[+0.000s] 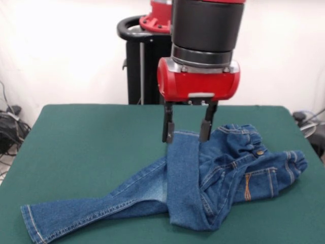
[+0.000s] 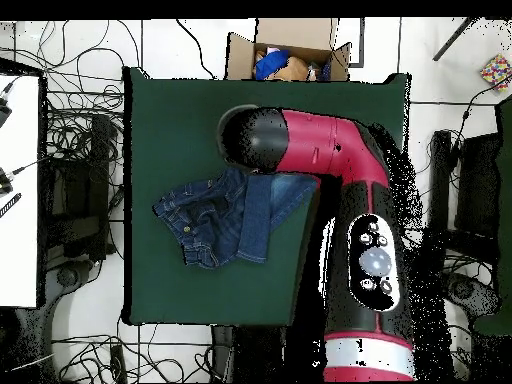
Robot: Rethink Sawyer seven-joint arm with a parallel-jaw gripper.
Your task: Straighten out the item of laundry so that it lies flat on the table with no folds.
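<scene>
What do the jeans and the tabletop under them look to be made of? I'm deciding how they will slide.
The jeans look like blue denim: a woven, matte cloth with orange stitching and faded patches, soft enough to fold over itself. The table top looks like dark green felt or a similar matte fabric covering, with no shine; what lies beneath it cannot be told. The gripper is open just above one leg's hem.

Blue denim jeans (image 1: 193, 178) w/ orange stitching, dk green table (image 1: 91, 147), red/black arm (image 1: 203, 46).
</scene>
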